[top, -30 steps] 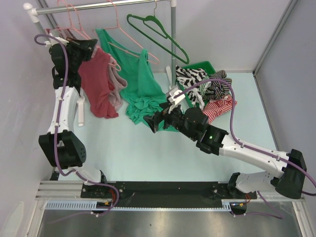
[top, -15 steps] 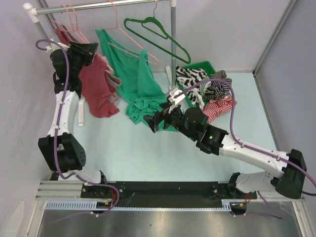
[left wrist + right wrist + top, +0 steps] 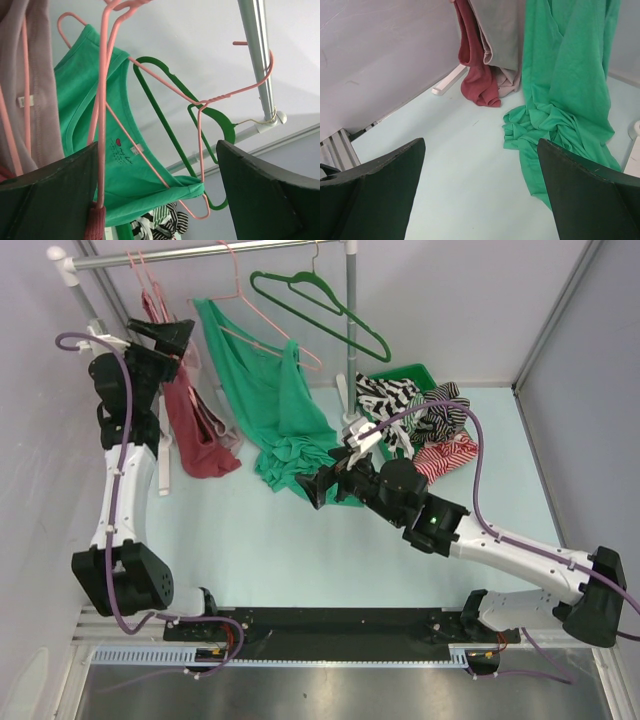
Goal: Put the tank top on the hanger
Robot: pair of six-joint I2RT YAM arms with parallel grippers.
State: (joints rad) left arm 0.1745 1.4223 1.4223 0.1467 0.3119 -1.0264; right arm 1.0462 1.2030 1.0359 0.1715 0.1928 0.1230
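The maroon tank top hangs from a thin pink hanger on the rail at the far left, its hem reaching the table. My left gripper stands open right beside its upper part. In the left wrist view the pink hanger wire and a maroon strap lie against the left finger, with the wide jaws of the left gripper gripping nothing. My right gripper is open high over the table; its view shows the tank top ahead, and the right gripper is empty.
A pale pink top hangs behind the maroon one. A bright green top hangs on another pink hanger and piles on the table. A dark green hanger hangs on the rail. A green bin with striped clothes stands at the back right.
My left gripper has gone from shut to open, letting go of the tank top, and moved back and slightly left. The tank top now hangs narrower. The right arm barely moved.
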